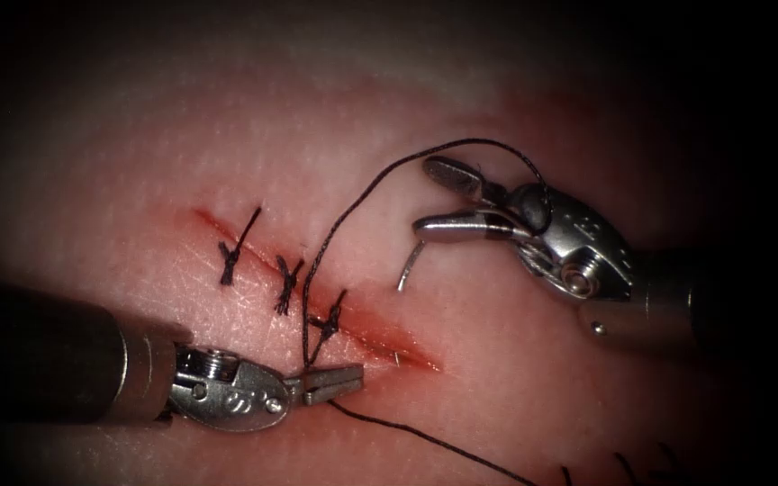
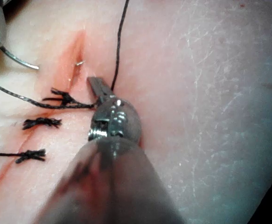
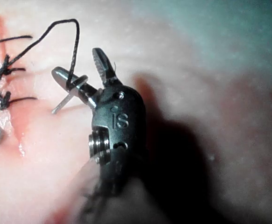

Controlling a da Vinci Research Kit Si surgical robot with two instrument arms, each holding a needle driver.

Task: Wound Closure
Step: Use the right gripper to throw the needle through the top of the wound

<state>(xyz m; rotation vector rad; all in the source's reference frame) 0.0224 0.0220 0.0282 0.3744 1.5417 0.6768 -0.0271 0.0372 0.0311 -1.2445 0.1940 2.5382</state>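
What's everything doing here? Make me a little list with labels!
left tool: fingers shut on the thread, by the cut
right tool: fingers open, holding nothing
needle: against the right tool's lower finger, out of the tissue, right of the cut
stitches: three, knotted across the cut

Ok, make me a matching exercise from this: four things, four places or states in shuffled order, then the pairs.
Things:
1. left tool
2. right tool
3. needle
4. knots

Places or states:
A. sit across the cut
B. jaws open, holding nothing
C. jaws shut on the thread
D. right of the cut by an open jaw, seemingly not in the tissue

Pairs: 1-C; 2-B; 3-D; 4-A
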